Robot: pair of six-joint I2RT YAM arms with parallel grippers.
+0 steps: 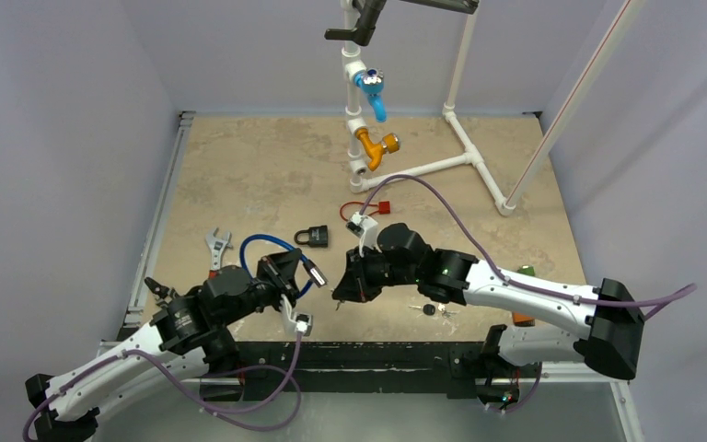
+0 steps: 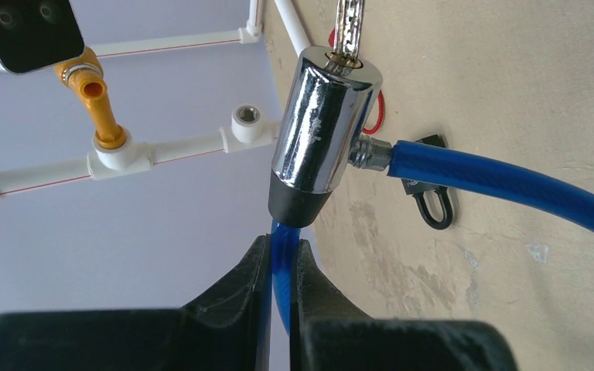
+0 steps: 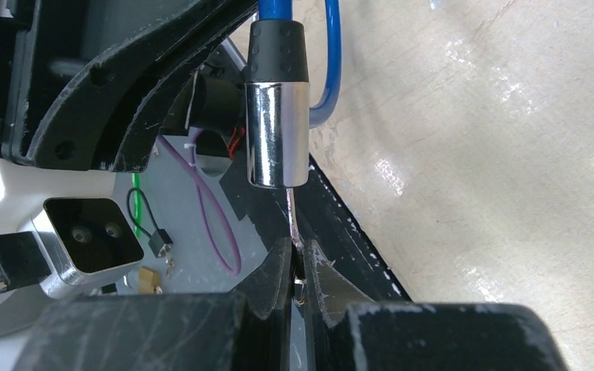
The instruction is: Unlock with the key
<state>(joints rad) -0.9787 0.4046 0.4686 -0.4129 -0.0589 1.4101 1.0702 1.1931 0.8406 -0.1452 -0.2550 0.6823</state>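
A: Status on the unlock?

B: About midway, I'd say. The blue cable (image 2: 503, 185) is up off the table (image 1: 239, 175), running out from the left gripper (image 2: 282, 255). Its chrome lock cylinder (image 2: 321, 131) sits just past those fingertips, and the key (image 2: 348, 27) is in the keyhole at the cylinder's far end. The cable's metal end is plugged into the cylinder's side, so it's not open yet.

A: What's left?

B: Turning the key, then pulling that end free. Some blade shows between the cylinder and the right gripper (image 3: 298, 259) — can't tell if it's fully seated.

A: Fingers?

B: The left fingers (image 2: 240, 286) are pinched on the blue cable just under the cylinder's black collar, with only the cable's width between them. The right fingers (image 3: 332, 278) are nearly together, clamped on the key's head, and the blade sticks straight out from the tips into the cylinder.

A: Anything else?

B: A black padlock (image 1: 313, 237) lies on the table, well beyond both sets of fingers — nothing touching it.
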